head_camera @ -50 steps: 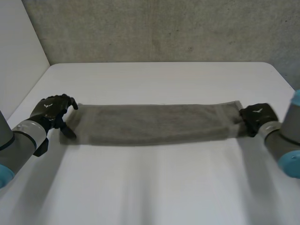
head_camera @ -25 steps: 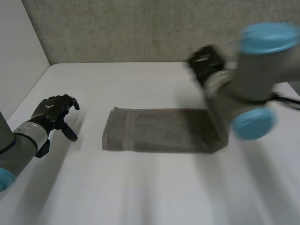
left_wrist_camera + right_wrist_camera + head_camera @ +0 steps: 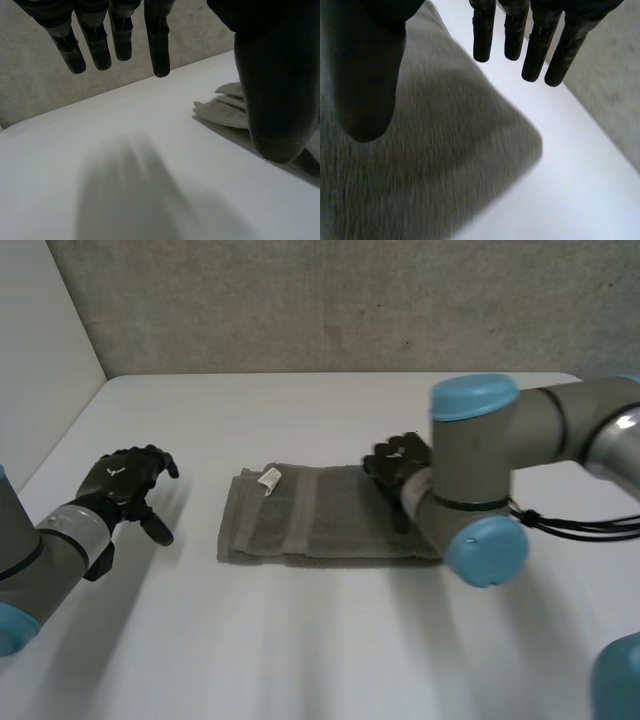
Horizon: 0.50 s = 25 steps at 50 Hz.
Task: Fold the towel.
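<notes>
Folded towel (image 3: 310, 532) is lying by both hands.
Right hand (image 3: 398, 466) is hovering above it, fingers straight, empty; left hand (image 3: 122, 480), beside it, likewise.

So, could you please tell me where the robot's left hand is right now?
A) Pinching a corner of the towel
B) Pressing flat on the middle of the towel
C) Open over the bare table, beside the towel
C: the left hand is over the bare table, apart from the towel, and its fingers are straight in the left wrist view.
</notes>
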Each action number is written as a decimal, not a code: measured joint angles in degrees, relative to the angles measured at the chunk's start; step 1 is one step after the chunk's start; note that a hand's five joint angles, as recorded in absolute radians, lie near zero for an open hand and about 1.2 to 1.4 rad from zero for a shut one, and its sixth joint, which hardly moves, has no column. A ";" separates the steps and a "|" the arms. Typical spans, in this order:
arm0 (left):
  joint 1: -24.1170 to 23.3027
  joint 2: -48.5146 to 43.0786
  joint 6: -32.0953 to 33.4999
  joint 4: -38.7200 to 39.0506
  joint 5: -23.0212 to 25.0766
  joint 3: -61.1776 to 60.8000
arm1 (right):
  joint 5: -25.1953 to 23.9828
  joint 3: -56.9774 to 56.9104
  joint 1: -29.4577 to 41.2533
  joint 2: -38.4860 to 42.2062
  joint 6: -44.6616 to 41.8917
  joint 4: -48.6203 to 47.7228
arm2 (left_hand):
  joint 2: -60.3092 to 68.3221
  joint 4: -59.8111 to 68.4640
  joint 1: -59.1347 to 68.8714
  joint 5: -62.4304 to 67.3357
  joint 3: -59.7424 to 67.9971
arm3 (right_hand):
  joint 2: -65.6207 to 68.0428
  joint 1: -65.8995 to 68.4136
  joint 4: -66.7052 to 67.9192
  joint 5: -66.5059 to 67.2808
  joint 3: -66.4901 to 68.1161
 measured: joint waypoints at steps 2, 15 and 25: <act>-0.70 -0.12 0.09 0.21 0.12 -0.07 | -0.72 4.74 -1.69 -2.16 0.81 -1.64 | 0.00 0.00 0.00 0.00 0.00 | 0.00 0.01 0.10 1.07 0.00; -8.59 -3.33 1.62 4.14 1.32 0.81 | -5.54 33.76 -7.92 -14.34 2.80 -19.97 | 0.00 0.00 0.00 0.00 0.00 | 6.12 6.01 7.03 9.51 5.95; -11.37 -5.01 5.52 4.43 1.29 0.79 | -5.73 38.81 -9.10 -14.78 7.03 -26.64 | 0.00 0.00 0.00 0.00 0.00 | 15.59 15.87 16.28 18.15 15.44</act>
